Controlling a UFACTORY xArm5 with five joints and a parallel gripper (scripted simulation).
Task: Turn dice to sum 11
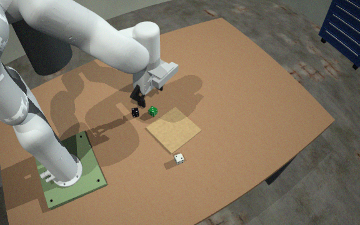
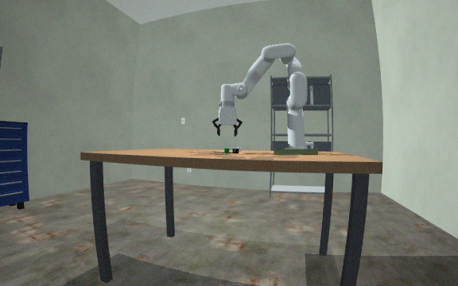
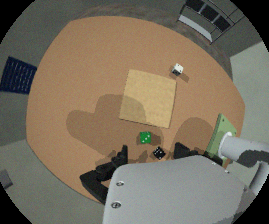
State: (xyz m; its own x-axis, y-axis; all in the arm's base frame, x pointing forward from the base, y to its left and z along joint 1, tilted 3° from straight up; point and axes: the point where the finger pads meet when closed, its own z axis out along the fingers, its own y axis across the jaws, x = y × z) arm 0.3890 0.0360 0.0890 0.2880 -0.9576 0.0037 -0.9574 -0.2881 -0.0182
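Observation:
A green die (image 1: 152,111) (image 2: 227,151) (image 3: 145,137) lies on the table just off one edge of the tan mat (image 1: 174,131) (image 3: 147,97). A black die (image 1: 135,112) (image 2: 235,151) (image 3: 158,153) lies beside it, farther from the mat. A white die (image 1: 179,159) (image 3: 177,69) lies on the table off another corner of the mat. No die is on the mat. The top numbers are too small to read surely. My gripper (image 1: 151,97) (image 2: 227,134) (image 3: 152,152) is open and empty, well above the table, over the area of the black and green dice.
The green base plate (image 1: 97,170) (image 2: 296,152) (image 3: 216,142) with the arm's foot stands on the table (image 1: 245,94) (image 2: 141,156) (image 3: 60,75). A blue drawer cabinet (image 1: 352,28) (image 2: 0,163) (image 3: 18,76) stands on the floor away from the table.

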